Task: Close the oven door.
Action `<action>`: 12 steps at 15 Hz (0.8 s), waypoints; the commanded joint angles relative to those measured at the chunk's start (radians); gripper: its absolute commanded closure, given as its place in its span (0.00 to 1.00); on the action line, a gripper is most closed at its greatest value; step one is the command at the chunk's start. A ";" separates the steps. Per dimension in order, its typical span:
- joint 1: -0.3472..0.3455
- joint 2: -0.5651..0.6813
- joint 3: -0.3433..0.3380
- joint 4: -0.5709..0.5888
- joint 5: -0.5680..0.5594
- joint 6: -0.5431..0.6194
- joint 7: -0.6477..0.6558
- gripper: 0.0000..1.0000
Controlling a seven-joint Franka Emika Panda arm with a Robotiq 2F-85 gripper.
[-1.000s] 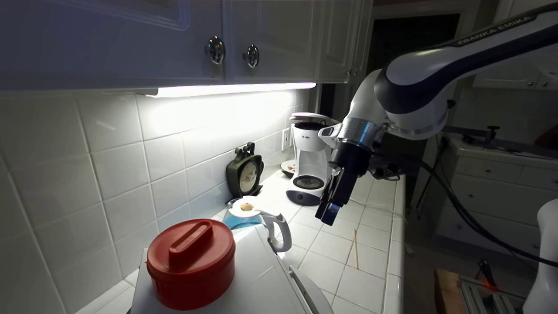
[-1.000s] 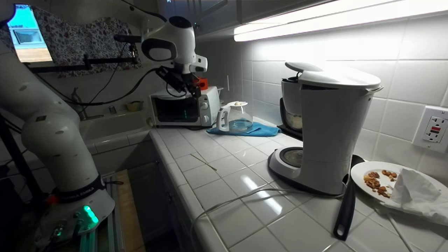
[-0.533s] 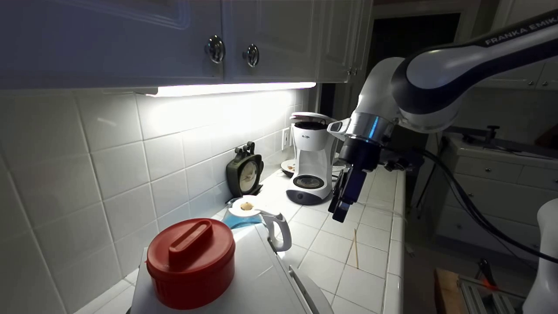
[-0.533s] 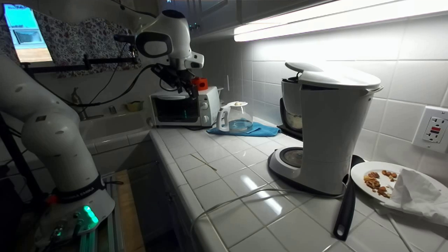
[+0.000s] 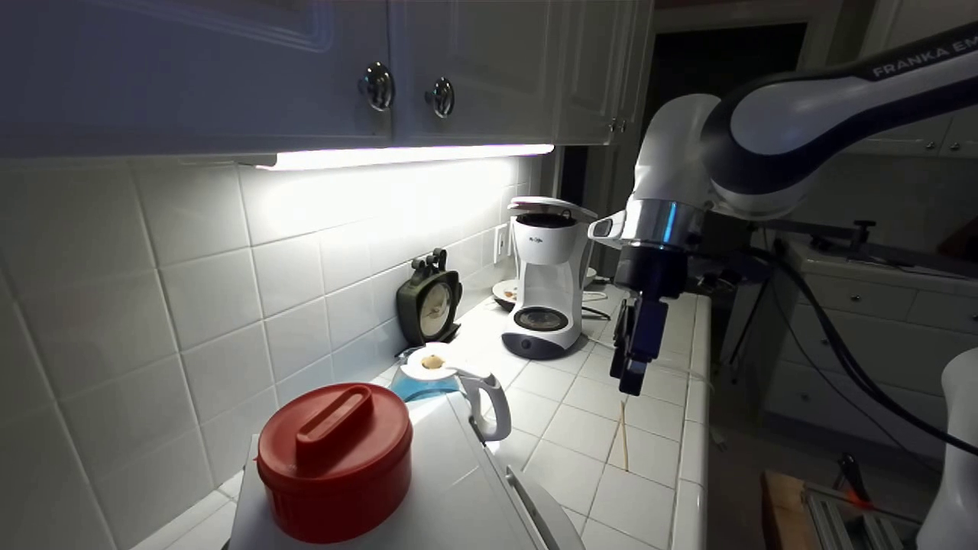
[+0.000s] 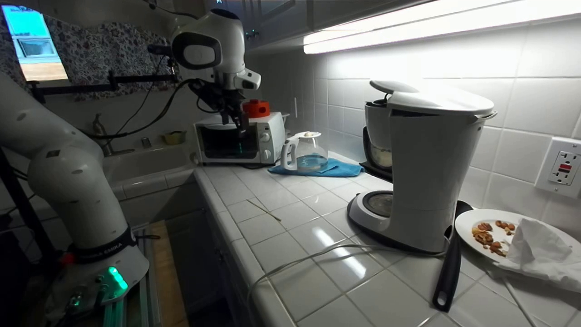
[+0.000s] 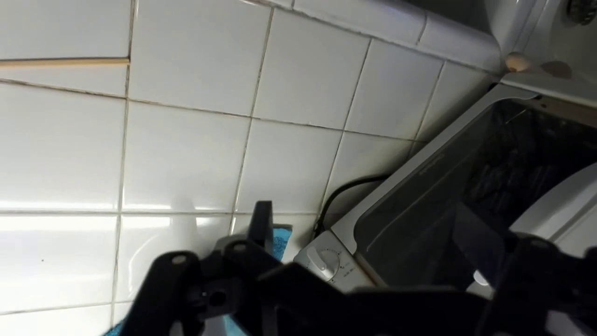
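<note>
The white toaster oven (image 6: 273, 131) stands at the counter's far end in an exterior view. Its dark glass oven door (image 6: 229, 146) stands upright at its front; I cannot tell whether it sits flush. In another exterior view the oven's top (image 5: 451, 508) and the door's white handle (image 5: 546, 512) show at the bottom. In the wrist view the door glass (image 7: 419, 205) fills the right side, beside the control knob (image 7: 322, 262). My gripper (image 5: 631, 378) is in the air above the counter, apart from the oven. In the wrist view my gripper (image 7: 366, 219) is open, its fingers wide apart and empty.
A red lidded container (image 5: 344, 489) sits on the oven. A glass carafe (image 6: 313, 156) stands on a blue cloth (image 6: 345, 168) beside the oven. A white coffee maker (image 5: 544, 267) stands against the tiled wall. A thin stick (image 6: 264, 210) lies on the counter. Cabinets hang overhead.
My gripper has moved away from the wall toward the counter's front edge and turned to point more straight down. The oven, its door and the other objects have not visibly moved.
</note>
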 commanded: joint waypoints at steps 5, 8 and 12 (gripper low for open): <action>0.005 -0.024 -0.029 0.029 -0.083 -0.150 0.034 0.00; 0.001 -0.024 -0.027 0.042 -0.106 -0.188 0.044 0.00; -0.007 -0.024 -0.016 0.052 -0.166 -0.210 0.074 0.00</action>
